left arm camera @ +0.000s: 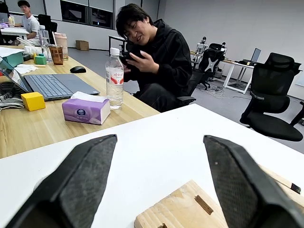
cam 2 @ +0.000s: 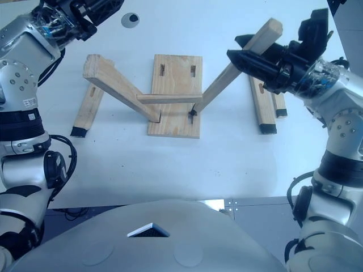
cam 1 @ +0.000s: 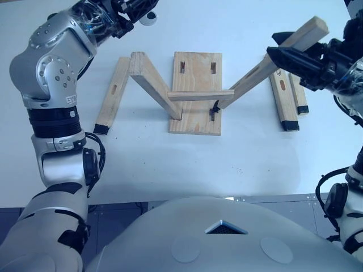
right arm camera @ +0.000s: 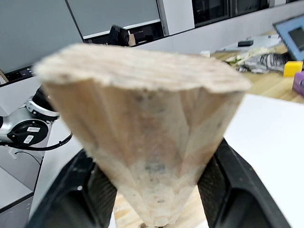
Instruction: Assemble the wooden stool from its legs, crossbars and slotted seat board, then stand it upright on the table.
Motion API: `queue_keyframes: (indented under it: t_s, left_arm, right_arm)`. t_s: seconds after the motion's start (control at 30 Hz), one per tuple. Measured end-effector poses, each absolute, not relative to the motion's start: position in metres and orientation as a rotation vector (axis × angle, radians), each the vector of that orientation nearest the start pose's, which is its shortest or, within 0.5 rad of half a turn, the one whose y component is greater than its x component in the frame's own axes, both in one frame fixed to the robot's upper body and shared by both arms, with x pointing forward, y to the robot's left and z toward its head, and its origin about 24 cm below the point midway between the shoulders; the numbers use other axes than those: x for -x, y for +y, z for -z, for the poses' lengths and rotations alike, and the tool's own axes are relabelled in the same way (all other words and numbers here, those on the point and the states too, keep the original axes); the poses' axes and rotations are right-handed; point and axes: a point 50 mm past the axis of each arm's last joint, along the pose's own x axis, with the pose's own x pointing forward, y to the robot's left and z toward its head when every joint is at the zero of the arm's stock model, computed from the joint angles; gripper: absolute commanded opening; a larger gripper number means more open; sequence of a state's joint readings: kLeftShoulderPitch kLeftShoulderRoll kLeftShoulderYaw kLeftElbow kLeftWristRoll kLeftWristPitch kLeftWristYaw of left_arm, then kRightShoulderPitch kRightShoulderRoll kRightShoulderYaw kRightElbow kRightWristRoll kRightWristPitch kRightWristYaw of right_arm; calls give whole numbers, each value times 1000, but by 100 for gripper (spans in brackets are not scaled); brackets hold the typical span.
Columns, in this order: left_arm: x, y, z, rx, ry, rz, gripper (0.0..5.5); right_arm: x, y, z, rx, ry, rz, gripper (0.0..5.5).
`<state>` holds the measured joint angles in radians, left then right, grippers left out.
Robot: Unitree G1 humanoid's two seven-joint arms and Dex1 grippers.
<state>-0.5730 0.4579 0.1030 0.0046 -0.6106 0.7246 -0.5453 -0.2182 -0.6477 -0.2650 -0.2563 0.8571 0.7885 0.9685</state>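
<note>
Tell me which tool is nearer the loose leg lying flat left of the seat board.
Left. The left tool hovers open just beyond the loose leg; the right tool is across the board, shut on the right leaning leg.

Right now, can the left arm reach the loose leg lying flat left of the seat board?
Probably yes: the left end effector is open, and nothing covers the loose leg nearby.

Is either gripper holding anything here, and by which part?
The right gripper grips the tilted leg near its raised upper end. The left gripper is open and holds nothing.
</note>
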Motion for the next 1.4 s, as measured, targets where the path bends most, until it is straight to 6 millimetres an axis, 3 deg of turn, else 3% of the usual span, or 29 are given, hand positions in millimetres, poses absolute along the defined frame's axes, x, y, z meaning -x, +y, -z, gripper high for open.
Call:
queue_keyframes:
  t_s: [0.27,0.53,0.7,0.83,1.13,1.4]
  left_arm:
    - [-324,176,-162,191,137,713,334]
    - [-321,174,-154,213,154,720,334]
    - [-318,170,-148,197,175,735,334]
    - [-317,162,-128,70,265,715,334]
    - [-310,140,-109,86,288,724,334]
    - [-311,138,-111,106,260,696,334]
  right_arm:
    - [-242,-206,-159,-230,158,-1147,205]
    - [-242,-203,-163,-33,174,-1236,204]
    - [-251,-202,-170,56,205,-1283,204]
    - [-262,-195,-180,151,241,-1341,204]
    - [-280,-188,-194,355,313,-1424,204]
    - [-285,-183,-198,446,330,-1457,204]
